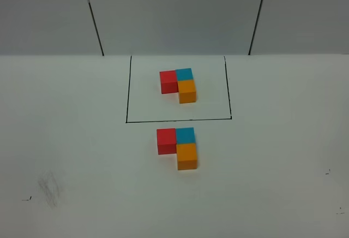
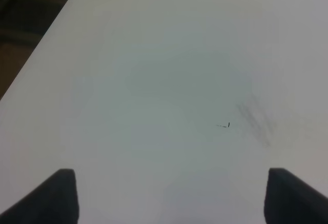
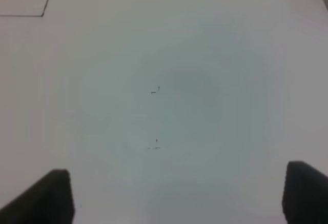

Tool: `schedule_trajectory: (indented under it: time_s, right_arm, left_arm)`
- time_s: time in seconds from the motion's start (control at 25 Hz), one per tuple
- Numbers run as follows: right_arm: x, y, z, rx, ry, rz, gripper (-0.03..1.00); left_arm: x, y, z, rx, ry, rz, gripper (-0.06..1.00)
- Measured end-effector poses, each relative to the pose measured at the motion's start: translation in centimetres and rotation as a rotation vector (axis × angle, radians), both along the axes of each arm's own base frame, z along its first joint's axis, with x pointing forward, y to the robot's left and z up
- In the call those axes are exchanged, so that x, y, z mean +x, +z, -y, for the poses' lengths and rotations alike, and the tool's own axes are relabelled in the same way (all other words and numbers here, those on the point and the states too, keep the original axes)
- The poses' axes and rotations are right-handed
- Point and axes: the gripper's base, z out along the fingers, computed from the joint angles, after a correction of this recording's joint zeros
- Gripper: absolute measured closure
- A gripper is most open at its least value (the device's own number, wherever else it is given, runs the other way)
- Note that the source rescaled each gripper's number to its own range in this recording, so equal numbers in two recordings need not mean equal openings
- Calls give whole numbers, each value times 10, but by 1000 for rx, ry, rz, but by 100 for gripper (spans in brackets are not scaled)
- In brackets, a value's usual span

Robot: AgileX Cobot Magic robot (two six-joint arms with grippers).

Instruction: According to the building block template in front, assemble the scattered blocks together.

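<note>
— Red, teal and orange blocks (image 1: 178, 147) sit joined in an L, just outside the framed building block template (image 1: 179, 84).
— Grippers?
— Left gripper (image 2: 169, 196) and right gripper (image 3: 177, 196) spread wide, empty, over bare white table (image 1: 71, 140).

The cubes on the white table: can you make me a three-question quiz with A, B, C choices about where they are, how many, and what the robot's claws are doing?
1. Where does the black drawn rectangle lie from the unframed group of three matte cubes?
A. farther from the camera
B. nearer the camera
C. around it

2. How many cubes are there in all?
A. three
B. six
C. nine

3. How do the left gripper and right gripper stand?
A. shut on a cube
B. open, empty
C. shut on the table

Answers:
1 A, the frame sits behind the unframed trio.
2 B, three framed and three unframed.
3 B, the fingers stand wide apart over bare white table.
</note>
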Motion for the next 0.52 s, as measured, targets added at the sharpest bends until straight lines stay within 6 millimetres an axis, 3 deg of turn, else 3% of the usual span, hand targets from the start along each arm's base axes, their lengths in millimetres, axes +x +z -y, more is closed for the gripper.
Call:
schedule_trajectory:
  time_s: [0.52]
  right_arm:
    - [0, 0, 0, 0, 0, 1, 18]
  left_arm:
    - [0, 0, 0, 0, 0, 0, 21]
